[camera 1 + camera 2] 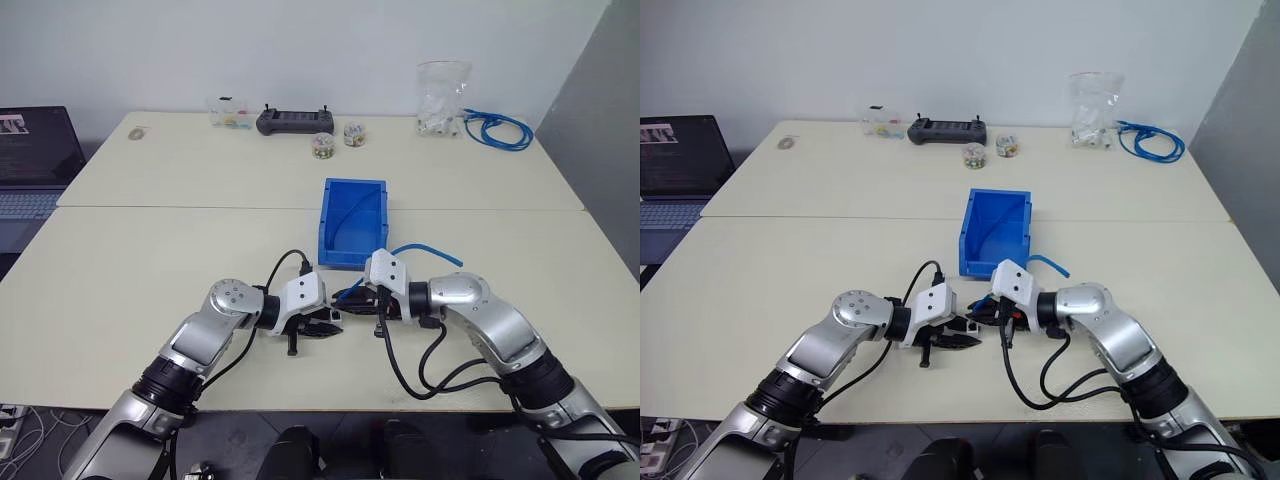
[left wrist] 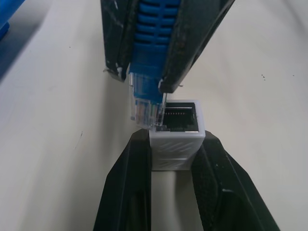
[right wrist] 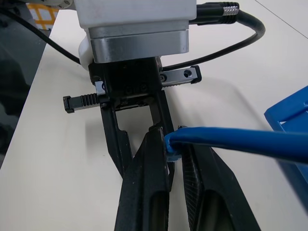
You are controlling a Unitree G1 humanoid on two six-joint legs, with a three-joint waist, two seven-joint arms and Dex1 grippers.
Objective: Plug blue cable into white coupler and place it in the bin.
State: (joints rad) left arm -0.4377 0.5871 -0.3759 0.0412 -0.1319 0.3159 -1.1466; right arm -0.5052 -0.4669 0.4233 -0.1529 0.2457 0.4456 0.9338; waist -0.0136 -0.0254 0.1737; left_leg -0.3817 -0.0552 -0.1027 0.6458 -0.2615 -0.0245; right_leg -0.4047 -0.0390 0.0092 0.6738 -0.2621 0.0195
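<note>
Table [image 1: 150, 260]: wide, pale cream, made of two tops joined by a seam running left to right across the middle
Laptop [image 1: 35, 160]: at the far left edge, lid up, screen dark
Bin [image 1: 352, 225]: bright blue, near the table's centre, just beyond the two grippers, its lowered lip facing them
Far edge items: a dark handheld controller [image 1: 295, 121], a clear plastic bag [image 1: 442, 98] of white parts, and a coiled bundle of blue cable [image 1: 497, 129] at the far right
Left gripper [image 2: 174, 144]: at the near middle of the table, pointing right, fingers clamped on the sides of the white coupler
Right gripper [image 1: 362, 299]: close opposite the left one, pointing left, fingers pinched on the blue boot of the cable's plug
Blue cable [image 3: 240, 139]: thin, light blue, runs from the right gripper's fingers up and away toward the bin
White coupler [image 2: 177, 137]: small white block held between the left fingers, dark socket with metal contacts facing the plug
Plug [image 2: 146, 103]: clear, its tip touching the near-left corner of the socket rim, set a little off to one side, not seated
</note>
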